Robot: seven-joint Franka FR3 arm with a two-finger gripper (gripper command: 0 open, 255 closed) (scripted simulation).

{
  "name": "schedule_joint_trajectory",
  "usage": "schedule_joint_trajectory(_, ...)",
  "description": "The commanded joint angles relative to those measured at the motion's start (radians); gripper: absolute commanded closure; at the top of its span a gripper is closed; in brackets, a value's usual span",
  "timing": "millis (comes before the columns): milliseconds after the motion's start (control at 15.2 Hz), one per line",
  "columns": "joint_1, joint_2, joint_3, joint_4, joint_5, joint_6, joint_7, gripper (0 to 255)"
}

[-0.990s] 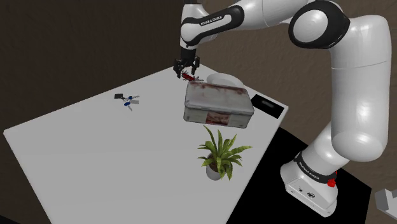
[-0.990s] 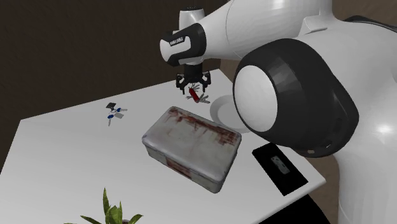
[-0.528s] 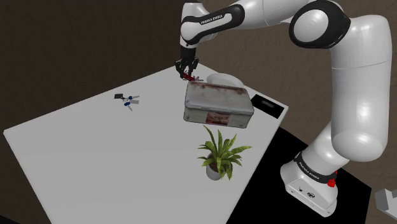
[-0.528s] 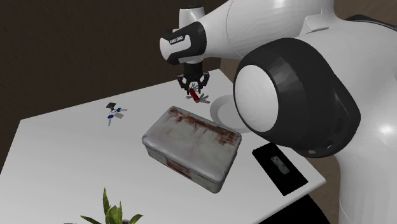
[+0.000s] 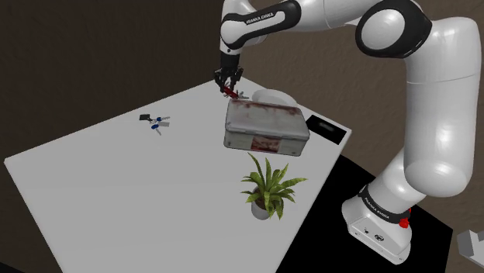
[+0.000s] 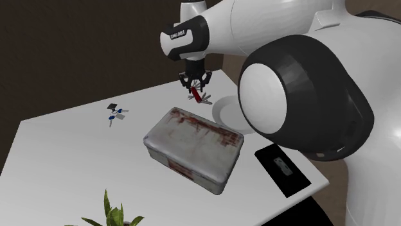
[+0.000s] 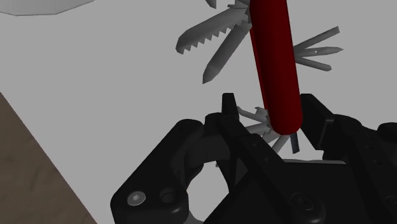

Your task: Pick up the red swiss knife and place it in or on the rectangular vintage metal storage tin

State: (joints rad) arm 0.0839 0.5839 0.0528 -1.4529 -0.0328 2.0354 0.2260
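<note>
Open-bladed red knife (image 6: 195, 95) near stained grey tin (image 6: 193, 145)

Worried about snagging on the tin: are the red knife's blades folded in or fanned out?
Fanned out. In the wrist view, grey blades, one saw-toothed, splay from both ends of the red knife, which the tool has not yet clasped.

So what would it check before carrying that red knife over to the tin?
1. The gripper shut on the red swiss knife: not ok, still open around one end.
2. Knife clear of the table: cannot tell.
3. Knife's tools folded away: not ok, several fan out.
4. Top of the tin bare to receive it: ok.
5. Lid of the tin open: not ok, closed.
</note>
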Motion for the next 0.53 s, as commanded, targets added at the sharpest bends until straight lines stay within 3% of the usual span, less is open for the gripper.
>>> schedule_joint_trajectory(0, 0.0, -0.007, 0.0, 0.015, 0.001, -0.023, -0.001, 255)
schedule_joint_trajectory(462, 0.0, -0.034, 0.001, 0.068, 0.002, -0.102, -0.002, 255)
